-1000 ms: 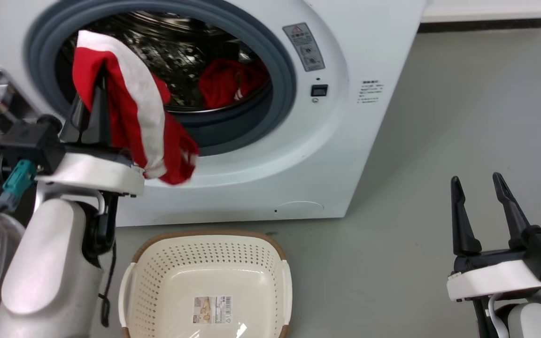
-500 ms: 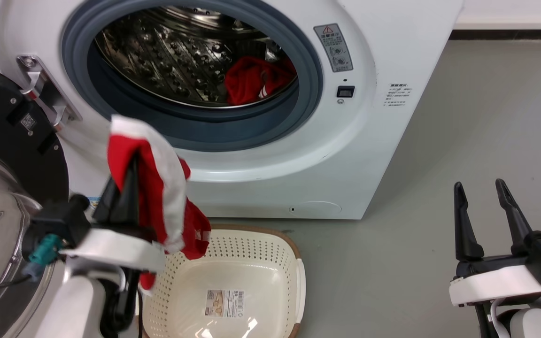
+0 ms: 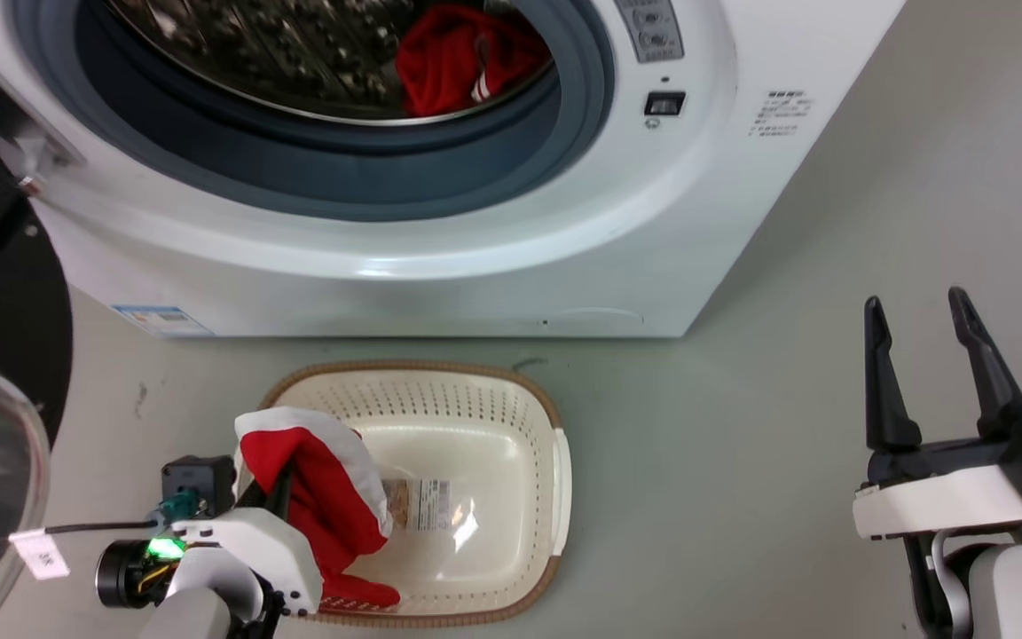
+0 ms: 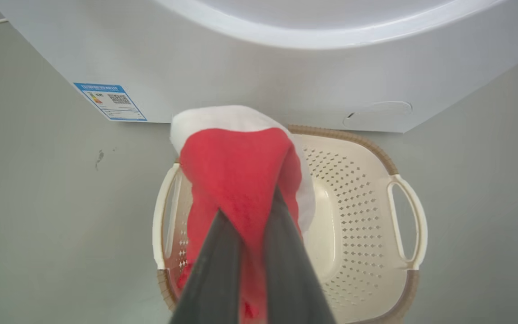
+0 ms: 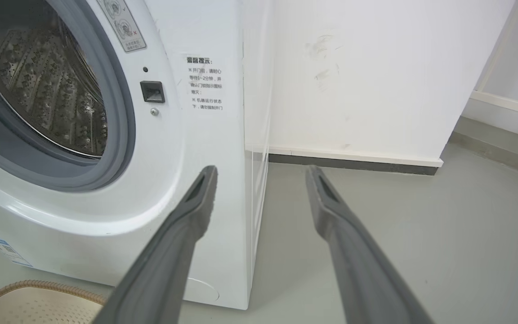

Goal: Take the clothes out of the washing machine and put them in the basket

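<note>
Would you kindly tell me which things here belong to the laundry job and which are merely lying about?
Job: held garment, hanging into the basket; second garment in the washer.
Lying about: basket sticker; blue label; floor scuff; skirting board.

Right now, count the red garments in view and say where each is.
2. One red garment hangs from the left gripper, over the left side of the basket. The other garment lies in the washing machine drum. More may be hidden deeper inside.
</note>
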Robot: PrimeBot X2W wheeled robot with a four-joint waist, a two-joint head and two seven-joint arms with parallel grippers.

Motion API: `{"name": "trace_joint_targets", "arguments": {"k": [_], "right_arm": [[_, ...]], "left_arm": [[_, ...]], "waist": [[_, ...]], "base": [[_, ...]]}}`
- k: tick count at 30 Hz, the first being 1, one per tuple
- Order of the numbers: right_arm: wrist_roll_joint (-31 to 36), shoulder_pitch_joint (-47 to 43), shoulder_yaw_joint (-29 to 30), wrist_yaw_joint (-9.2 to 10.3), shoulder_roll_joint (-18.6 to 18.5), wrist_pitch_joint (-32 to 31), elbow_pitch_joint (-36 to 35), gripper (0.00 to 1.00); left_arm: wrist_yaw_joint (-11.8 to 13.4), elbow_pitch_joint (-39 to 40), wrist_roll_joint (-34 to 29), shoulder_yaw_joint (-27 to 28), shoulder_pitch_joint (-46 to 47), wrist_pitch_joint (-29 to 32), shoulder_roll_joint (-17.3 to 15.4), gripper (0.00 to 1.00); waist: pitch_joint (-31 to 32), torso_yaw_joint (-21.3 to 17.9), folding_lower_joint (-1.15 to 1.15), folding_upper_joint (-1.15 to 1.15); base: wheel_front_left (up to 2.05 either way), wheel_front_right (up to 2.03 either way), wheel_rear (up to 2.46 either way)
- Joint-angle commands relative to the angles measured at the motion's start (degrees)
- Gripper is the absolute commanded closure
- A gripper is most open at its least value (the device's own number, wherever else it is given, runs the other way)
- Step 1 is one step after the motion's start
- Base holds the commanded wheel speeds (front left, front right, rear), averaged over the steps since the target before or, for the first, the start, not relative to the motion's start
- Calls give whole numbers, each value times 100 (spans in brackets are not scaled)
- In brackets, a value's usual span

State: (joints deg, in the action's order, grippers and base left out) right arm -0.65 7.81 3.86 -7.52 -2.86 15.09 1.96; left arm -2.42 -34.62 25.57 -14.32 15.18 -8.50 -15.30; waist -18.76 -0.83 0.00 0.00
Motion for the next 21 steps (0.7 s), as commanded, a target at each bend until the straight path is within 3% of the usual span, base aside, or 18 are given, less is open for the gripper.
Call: {"name": "trace_joint_targets", "arguments": {"k": [1, 12, 21], "right_arm": [[35, 90, 3, 6, -4, 12, -47, 0], [201, 472, 135, 6, -2, 12, -404, 0], [98, 608, 136, 6, -1, 12, -696, 0]], "left_arm": [[-3, -155, -64, -17, 175, -72, 24, 100], [-219, -2331, -201, -228, 1669, -397, 217, 100], [-376, -3356, -157, -305, 2523, -533, 269, 100]], "waist": [[-277, -60, 0, 0], [-1557, -189, 0, 0], [-2445, -314, 0, 0]], "base": [[0, 0, 0], [0, 0, 0], [0, 0, 0]]}}
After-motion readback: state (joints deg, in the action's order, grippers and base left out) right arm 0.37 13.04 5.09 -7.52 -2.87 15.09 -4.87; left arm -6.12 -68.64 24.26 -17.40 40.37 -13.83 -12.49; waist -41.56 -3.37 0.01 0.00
